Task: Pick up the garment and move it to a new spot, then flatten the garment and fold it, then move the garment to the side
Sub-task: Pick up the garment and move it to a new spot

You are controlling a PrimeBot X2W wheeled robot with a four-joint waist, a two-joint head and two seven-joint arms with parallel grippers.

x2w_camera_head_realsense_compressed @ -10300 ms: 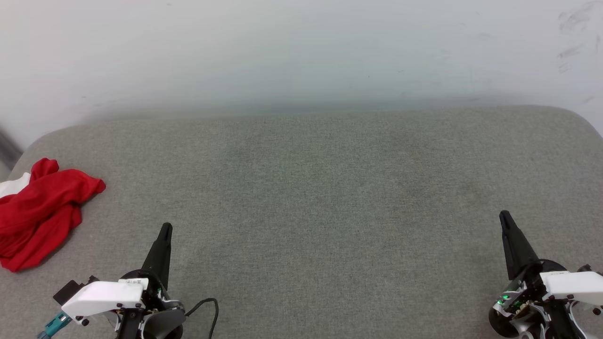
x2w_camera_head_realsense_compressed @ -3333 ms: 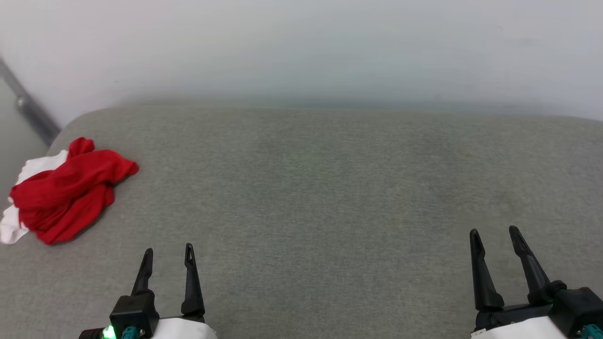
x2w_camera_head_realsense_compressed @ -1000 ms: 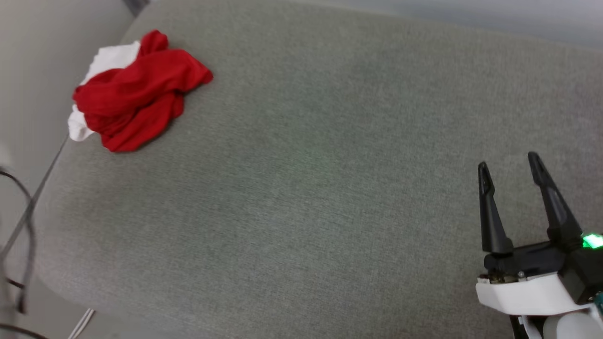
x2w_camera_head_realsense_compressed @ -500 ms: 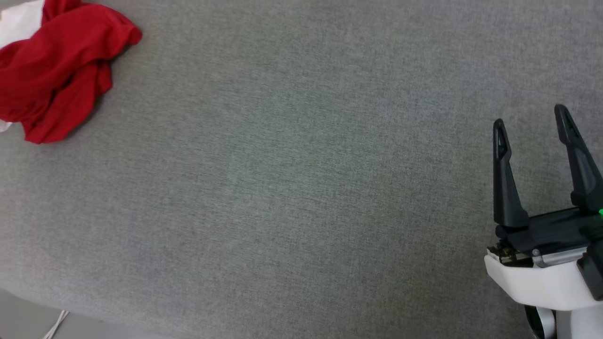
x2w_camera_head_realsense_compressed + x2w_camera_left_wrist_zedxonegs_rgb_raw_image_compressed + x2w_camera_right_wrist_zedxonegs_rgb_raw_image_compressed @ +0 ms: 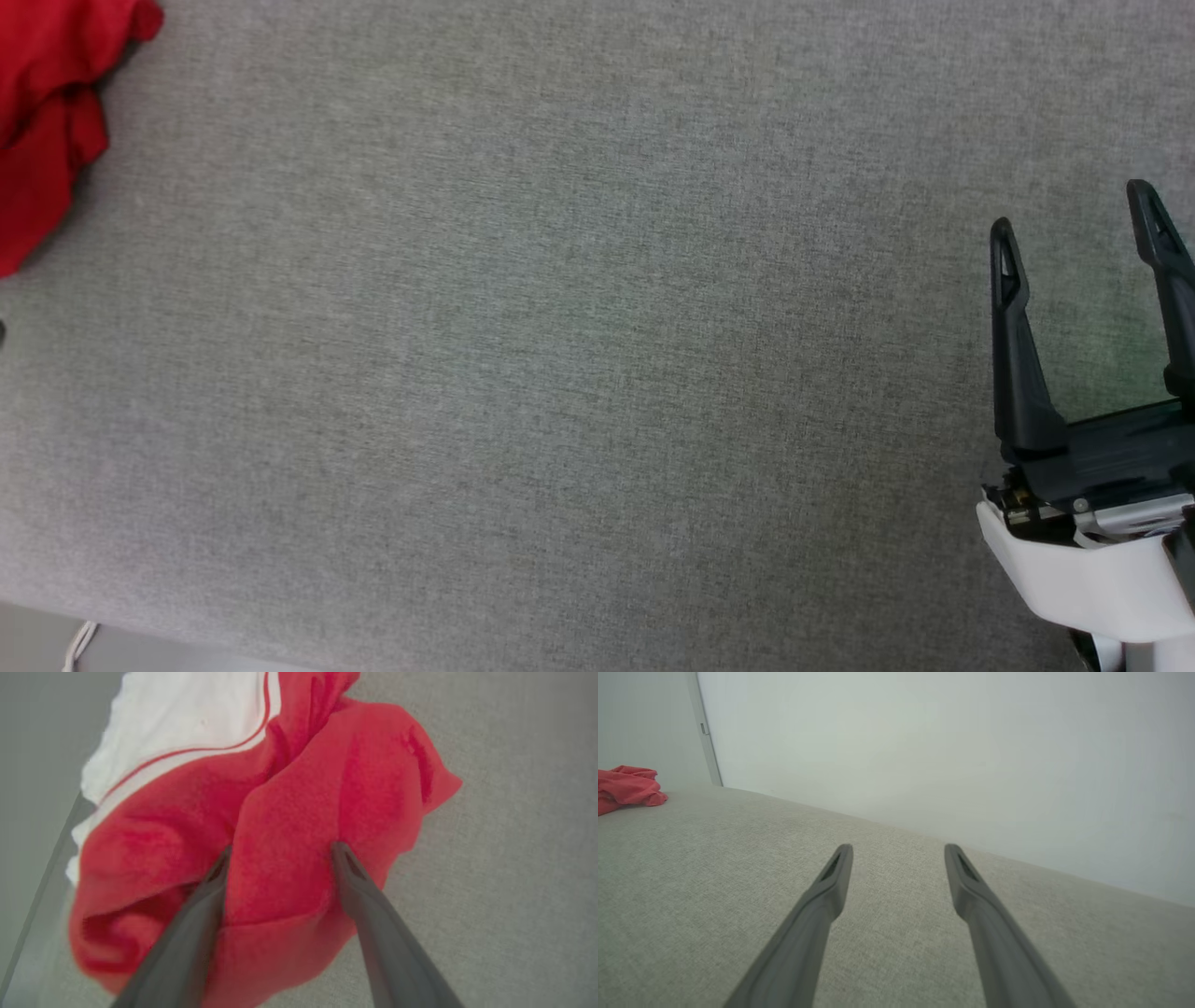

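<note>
The garment (image 5: 42,112) is a crumpled red shirt at the far left edge of the head view, lying on the grey fabric surface (image 5: 560,355). In the left wrist view the garment (image 5: 289,826) lies close below, red folds with a white sleeve and red striped trim at the upper left. My left gripper (image 5: 280,851) is open, its fingers straddling a raised red fold. My right gripper (image 5: 1074,215) stands open over bare fabric at the right, nothing between its fingers. From the right wrist view the garment (image 5: 626,788) is a small red heap far off to the left.
The grey surface's front edge (image 5: 140,635) runs along the lower left of the head view, with floor below it. A pale wall (image 5: 948,742) rises behind the surface. In the left wrist view the surface's edge (image 5: 42,891) runs just beside the garment.
The head camera has dipped down and turned, so the garment has slid toward the picture's left edge. The right gripper has opened at the right.
</note>
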